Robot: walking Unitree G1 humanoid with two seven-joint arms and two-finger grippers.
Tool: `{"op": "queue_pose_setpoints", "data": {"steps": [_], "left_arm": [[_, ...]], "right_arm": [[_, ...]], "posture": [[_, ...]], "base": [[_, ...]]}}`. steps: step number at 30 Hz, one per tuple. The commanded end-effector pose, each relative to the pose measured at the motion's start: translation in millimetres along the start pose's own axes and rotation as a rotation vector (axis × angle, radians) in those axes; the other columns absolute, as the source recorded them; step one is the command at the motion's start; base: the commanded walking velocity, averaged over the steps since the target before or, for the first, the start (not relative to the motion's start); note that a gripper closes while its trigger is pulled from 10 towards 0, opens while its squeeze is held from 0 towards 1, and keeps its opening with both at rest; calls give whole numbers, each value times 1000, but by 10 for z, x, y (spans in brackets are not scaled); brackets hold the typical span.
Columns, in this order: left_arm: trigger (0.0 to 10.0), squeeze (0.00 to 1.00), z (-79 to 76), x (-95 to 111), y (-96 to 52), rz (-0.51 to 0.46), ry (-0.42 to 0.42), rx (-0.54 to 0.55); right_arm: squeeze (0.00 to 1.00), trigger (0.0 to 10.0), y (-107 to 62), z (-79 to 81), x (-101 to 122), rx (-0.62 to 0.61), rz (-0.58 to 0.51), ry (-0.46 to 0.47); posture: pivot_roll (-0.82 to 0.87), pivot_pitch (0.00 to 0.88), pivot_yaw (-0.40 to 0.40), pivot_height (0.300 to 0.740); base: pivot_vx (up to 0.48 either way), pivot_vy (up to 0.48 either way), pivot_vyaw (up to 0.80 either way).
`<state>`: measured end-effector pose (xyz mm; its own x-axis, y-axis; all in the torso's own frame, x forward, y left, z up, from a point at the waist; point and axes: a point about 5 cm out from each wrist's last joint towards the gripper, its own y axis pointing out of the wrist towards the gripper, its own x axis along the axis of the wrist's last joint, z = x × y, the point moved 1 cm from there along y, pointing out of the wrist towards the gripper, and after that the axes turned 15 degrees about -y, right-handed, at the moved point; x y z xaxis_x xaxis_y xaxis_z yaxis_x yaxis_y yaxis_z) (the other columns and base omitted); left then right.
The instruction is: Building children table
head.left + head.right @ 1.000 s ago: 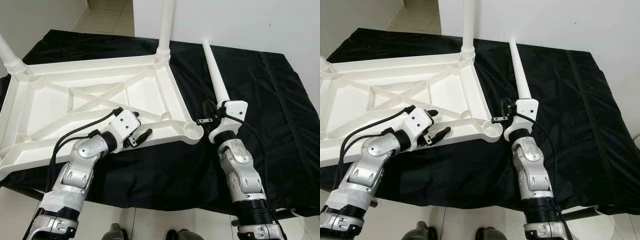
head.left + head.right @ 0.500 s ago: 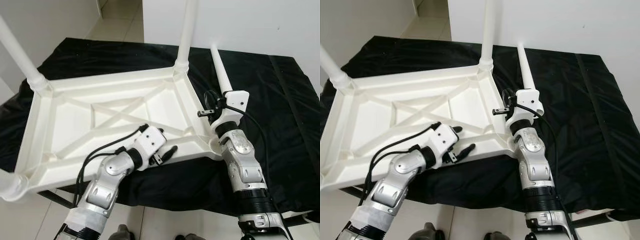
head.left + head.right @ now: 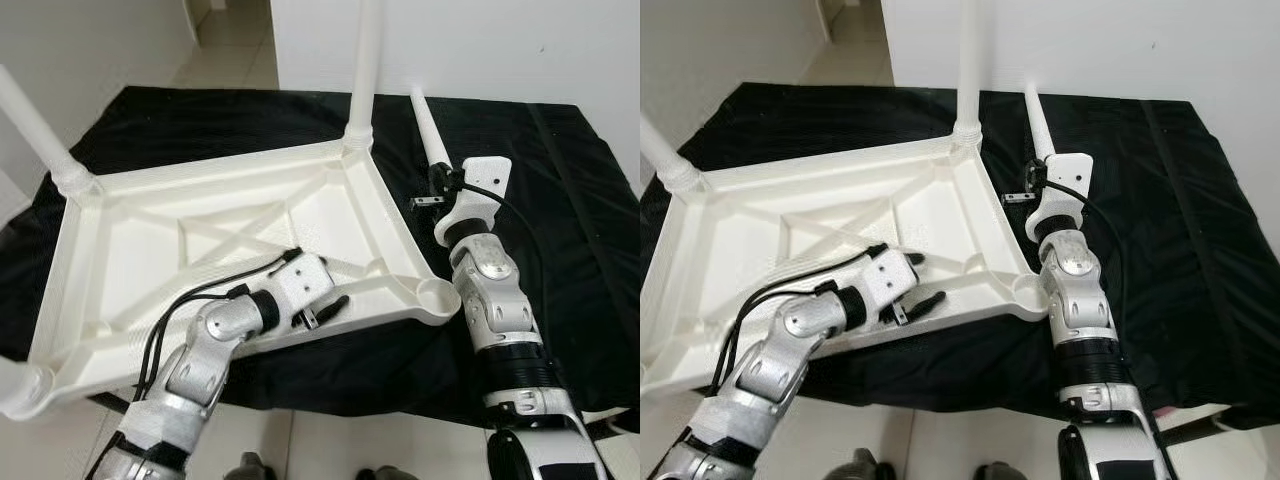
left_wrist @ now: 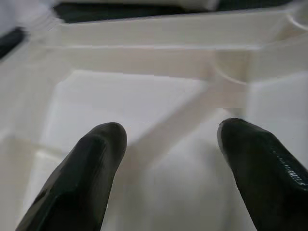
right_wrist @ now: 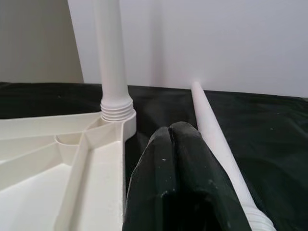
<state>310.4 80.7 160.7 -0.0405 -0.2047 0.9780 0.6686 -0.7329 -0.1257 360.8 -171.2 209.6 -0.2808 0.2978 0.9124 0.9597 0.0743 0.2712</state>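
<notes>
A white plastic table top lies upside down on a black cloth. Upright white legs stand in its far right corner, far left corner and near left corner. The near right corner socket is empty. One loose leg lies on the cloth to the right of the top. My left gripper is open at the near rim, its fingers spread over an inner rib. My right gripper is shut with nothing in it, right beside the loose leg.
The black cloth covers a table whose near edge runs just behind my forearms. A white wall stands close behind the far edge. Tiled floor shows at the far left. Open cloth lies to the right of my right arm.
The camera has shifted. My right gripper has reached farther forward, away from the empty corner socket and along the loose leg. My left gripper stays at the near rim.
</notes>
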Motion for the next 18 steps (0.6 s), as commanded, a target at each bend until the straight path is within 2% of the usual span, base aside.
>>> {"op": "queue_pose_setpoints", "data": {"steps": [1,2,3,7,8,11,12,13,16,17,18], "left_arm": [[10000,0,167,80,-23,-40,-44,104],[10000,0,218,116,-22,-50,-59,129],[10000,0,278,157,-18,-58,-75,157],[10000,0,379,264,-26,-105,-77,214],[10000,0,436,334,-38,-133,-101,249],[10000,0,468,390,-47,-161,-134,273],[10000,0,475,456,-51,-203,-211,293],[10000,0,457,456,-43,-211,-245,299],[10000,0,444,451,-38,-214,-266,303],[10000,0,421,439,-25,-217,-310,308],[10000,0,421,439,-25,-217,-310,308]], "right_arm": [[125,10000,-5,-63,-53,-39,18,25],[125,10000,-6,-93,-64,-55,23,26],[1000,10000,-4,-135,-88,-84,42,43],[1000,10000,0,-207,-121,-135,56,91],[1000,10000,-13,-243,-155,-181,72,128],[1000,10000,-35,-256,-186,-211,82,158],[796,10000,-98,-227,-278,-246,116,199],[0,10000,-124,-201,-318,-254,131,220],[0,10000,-140,-185,-343,-259,141,234],[0,10000,-150,-165,-371,-259,153,229],[0,10000,-150,-165,-371,-259,153,229]], "posture": [[85,111,-23,740],[85,111,-23,740],[79,111,-35,740],[83,110,-40,740],[90,106,-42,740],[97,103,-42,740],[107,99,-44,740],[113,94,-44,740],[115,92,-42,740],[117,88,-40,740],[117,88,-40,740]], "base": [[0,0,0],[0,0,0],[0,0,0],[0,0,0],[0,0,0],[0,0,0],[0,0,0],[0,0,0],[0,0,0],[0,0,0],[0,0,0]]}}
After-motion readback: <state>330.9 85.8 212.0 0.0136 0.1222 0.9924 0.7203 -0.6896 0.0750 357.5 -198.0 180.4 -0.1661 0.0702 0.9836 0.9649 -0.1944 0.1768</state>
